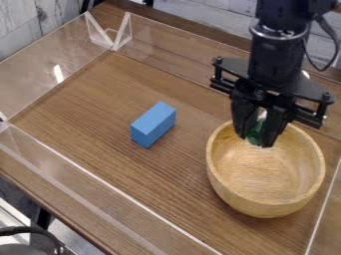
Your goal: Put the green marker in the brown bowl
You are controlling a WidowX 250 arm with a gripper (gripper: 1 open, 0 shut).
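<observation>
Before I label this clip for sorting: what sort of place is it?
Probably a lab test bench: a wood-grain tabletop fenced by clear plastic walls, holding only a blue rectangular block and a round wooden bowl.
</observation>
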